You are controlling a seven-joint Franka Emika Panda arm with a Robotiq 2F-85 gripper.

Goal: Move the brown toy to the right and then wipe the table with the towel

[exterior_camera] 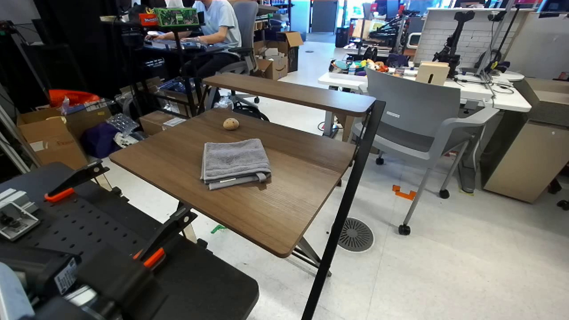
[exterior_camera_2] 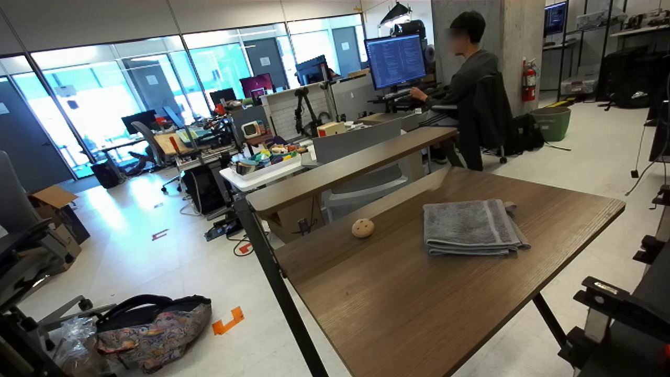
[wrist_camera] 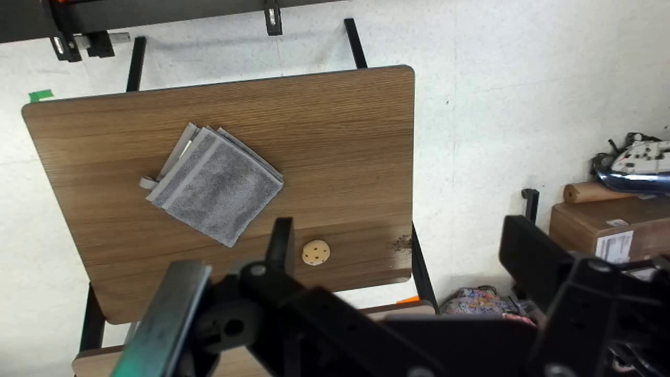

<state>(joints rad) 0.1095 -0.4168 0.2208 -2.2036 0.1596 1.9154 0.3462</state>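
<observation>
We see the brown toy beyond the spread end effector, off-centre toward the finger at the wrist view's left, though depth is unclear.

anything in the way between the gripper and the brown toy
Nothing visible stands between the open gripper and the brown toy; in the wrist view the towel lies apart from it, up and left.

In an exterior view, the glass wall glares onto the floor and sheen pales one long edge of the table; the wrist view blurs the gripper
</observation>
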